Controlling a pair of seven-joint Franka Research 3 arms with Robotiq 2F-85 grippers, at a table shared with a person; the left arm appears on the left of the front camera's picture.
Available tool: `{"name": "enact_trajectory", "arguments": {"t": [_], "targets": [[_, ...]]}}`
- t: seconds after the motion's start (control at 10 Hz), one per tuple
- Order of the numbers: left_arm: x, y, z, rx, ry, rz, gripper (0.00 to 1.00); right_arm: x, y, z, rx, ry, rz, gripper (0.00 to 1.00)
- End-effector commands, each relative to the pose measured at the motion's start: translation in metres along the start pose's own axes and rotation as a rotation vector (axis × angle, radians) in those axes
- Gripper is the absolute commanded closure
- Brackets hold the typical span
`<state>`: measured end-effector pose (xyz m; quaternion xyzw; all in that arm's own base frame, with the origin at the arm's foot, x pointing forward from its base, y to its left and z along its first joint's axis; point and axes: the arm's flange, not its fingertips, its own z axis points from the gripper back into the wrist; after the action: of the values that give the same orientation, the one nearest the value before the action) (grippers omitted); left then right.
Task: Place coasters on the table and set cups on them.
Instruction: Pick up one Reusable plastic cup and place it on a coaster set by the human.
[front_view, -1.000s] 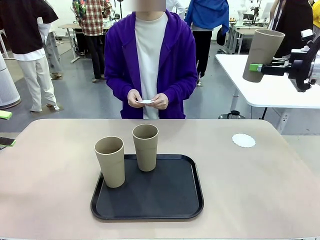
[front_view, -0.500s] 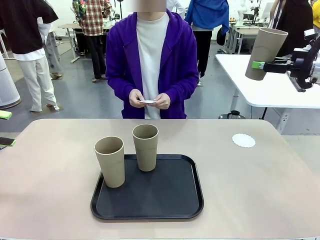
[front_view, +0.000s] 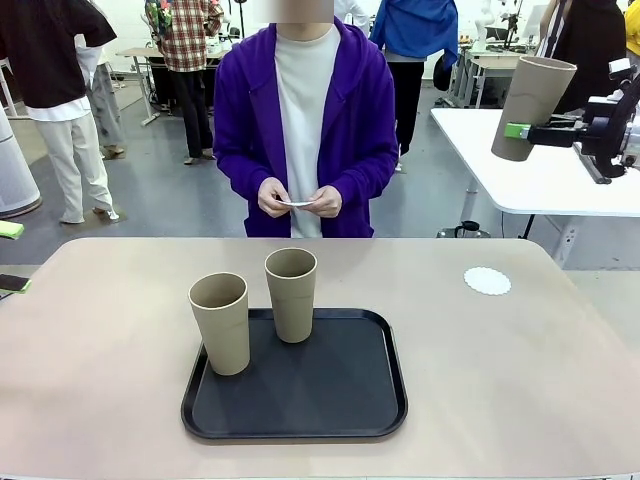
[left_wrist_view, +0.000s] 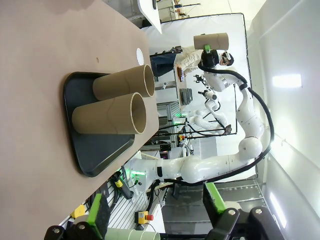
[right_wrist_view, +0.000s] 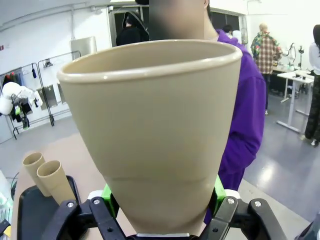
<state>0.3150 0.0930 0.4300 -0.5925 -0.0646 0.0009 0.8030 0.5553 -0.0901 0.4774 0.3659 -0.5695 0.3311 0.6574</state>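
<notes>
High at the right edge, my right gripper (front_view: 517, 131) is shut on a tan cup (front_view: 532, 104), held well above the coaster (front_view: 487, 281), a white lacy doily on the beige table (front_view: 100, 380). The held cup (right_wrist_view: 155, 120) looms large in the right wrist view, with the right gripper (right_wrist_view: 162, 222) clamped near its base. Two more cups (front_view: 220, 322) (front_view: 291, 294) stand upright on the black tray (front_view: 300, 405). The person holds another coaster (front_view: 293, 204) in both hands. My left gripper (front_view: 10, 257) is open at the left edge. From the left wrist view, the left gripper (left_wrist_view: 155, 215) faces both cups (left_wrist_view: 107, 117) (left_wrist_view: 122, 85).
The tray takes up the middle front of the table, with bare tabletop on both sides of it. A white side table (front_view: 540, 180) stands behind the right arm. The person stands at the far edge; other people move about farther back.
My right gripper has carried the cup slightly to the right. The left gripper, the tray's cups and the coaster on the table have not moved.
</notes>
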Motion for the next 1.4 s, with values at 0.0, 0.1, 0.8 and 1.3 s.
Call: {"name": "enact_trajectory", "arguments": {"t": [0.0,0.1,0.8,1.3], "targets": [[0.0,0.0,0.001,-0.014,-0.003,-0.015,0.0,-0.03,-0.006,0.003,0.062,0.085,0.013,0.18],[0.0,0.0,0.001,-0.014,-0.003,-0.015,0.0,-0.055,-0.016,0.007,0.086,0.113,0.018,0.18],[0.0,0.0,0.001,-0.014,-0.003,-0.015,0.0,-0.147,-0.061,0.012,0.237,0.046,-0.006,0.18],[0.0,0.0,0.001,-0.014,-0.003,-0.015,0.0,-0.19,-0.072,0.007,0.281,0.089,0.009,0.18]]}}
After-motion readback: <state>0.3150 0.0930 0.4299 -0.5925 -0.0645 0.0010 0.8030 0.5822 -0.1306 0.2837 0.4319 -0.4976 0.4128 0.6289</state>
